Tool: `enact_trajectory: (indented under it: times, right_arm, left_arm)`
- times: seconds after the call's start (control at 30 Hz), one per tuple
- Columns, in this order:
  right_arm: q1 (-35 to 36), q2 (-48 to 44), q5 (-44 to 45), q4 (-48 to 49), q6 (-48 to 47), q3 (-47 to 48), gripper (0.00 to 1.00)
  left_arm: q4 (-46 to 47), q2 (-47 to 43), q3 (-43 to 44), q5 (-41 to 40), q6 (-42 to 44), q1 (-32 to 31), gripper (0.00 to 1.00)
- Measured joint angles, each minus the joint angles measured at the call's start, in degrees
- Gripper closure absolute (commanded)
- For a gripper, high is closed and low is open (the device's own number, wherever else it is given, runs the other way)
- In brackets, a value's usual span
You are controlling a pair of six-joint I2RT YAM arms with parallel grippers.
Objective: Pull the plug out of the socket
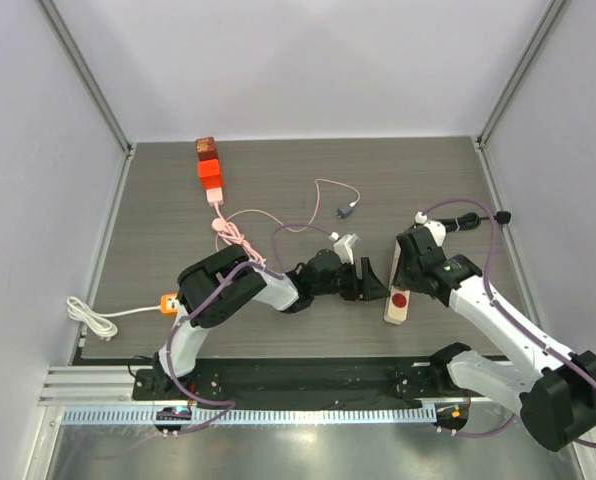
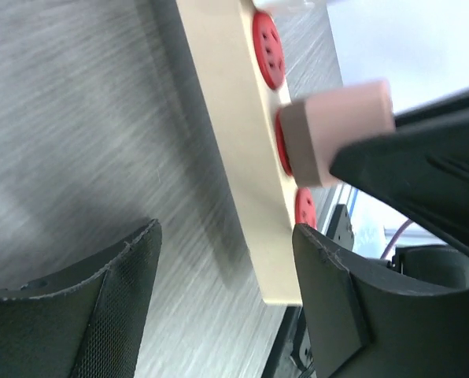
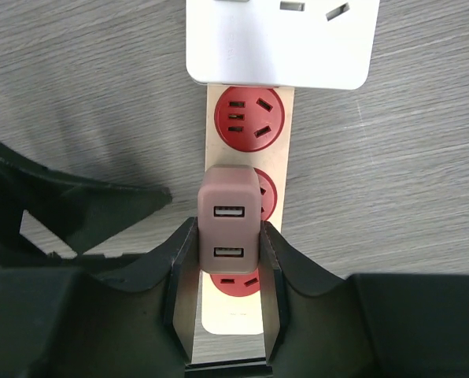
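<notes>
A beige power strip [image 1: 398,305] with red sockets lies on the table right of centre. A dusty-pink USB charger plug [image 3: 229,213] sits against its middle socket [image 3: 267,197]. My right gripper [image 3: 228,236] is shut on the plug's two sides and shows over the strip in the top view [image 1: 408,270]. My left gripper [image 2: 227,232] is open. Its fingers [image 2: 101,307] straddle the strip's near end [image 2: 278,268], which lies close to the right finger; it reaches in from the left in the top view [image 1: 370,283]. The plug also shows in the left wrist view [image 2: 337,130].
A white adapter block [image 3: 282,39] sits at the strip's far end. A red-orange block stack [image 1: 209,170] with a pink cable [image 1: 228,230] lies at back left. A white cable with an orange plug [image 1: 168,303] lies at front left. A loose grey plug [image 1: 346,243] lies near centre.
</notes>
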Motion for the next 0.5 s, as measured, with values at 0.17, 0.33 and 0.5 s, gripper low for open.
enact_trajectory:
  times: [0.17, 0.33, 0.5]
  right_arm:
    - [-0.09, -1.18, -0.44, -1.11, 0.09, 0.0, 0.99]
    - [-0.09, -1.18, -1.38, -1.11, 0.68, 0.0, 0.99]
    - [-0.09, -1.55, -1.84, -0.98, 1.18, -0.02, 0.99]
  left_arm:
    - [3.72, 3.32, 2.08, 3.19, -1.29, 0.52, 0.32]
    - [12.74, 8.04, 3.65, 7.8, -5.64, 0.94, 0.33]
    - [16.11, 10.4, 4.24, 10.12, -8.61, 0.94, 0.57]
